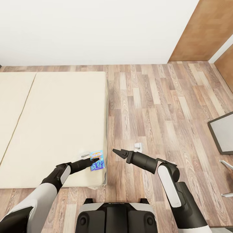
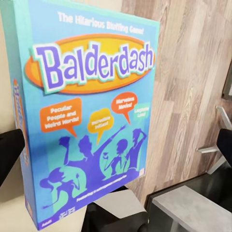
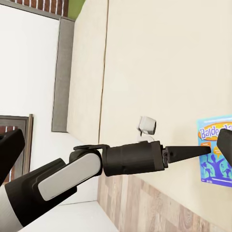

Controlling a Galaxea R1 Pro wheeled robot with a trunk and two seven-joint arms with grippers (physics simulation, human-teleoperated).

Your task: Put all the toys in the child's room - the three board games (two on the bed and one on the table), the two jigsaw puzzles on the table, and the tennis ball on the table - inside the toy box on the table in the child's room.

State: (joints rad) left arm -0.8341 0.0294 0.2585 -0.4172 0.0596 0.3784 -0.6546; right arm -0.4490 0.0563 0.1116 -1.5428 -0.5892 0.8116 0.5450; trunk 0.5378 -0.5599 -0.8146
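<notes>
The wide cream-beige mattress bed (image 1: pixel 55 123) lies open and bare apart from the light blue "Balderdash" game box (image 1: pixel 97 160) at its near right corner. Wood-plank floor (image 1: pixel 155 106) beside it is open. A grey-framed tabletop corner (image 1: pixel 223 132) stands at far right.

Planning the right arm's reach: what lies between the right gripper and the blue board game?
Head view: only the bed's edge and floor separate the right gripper from the board game.
</notes>
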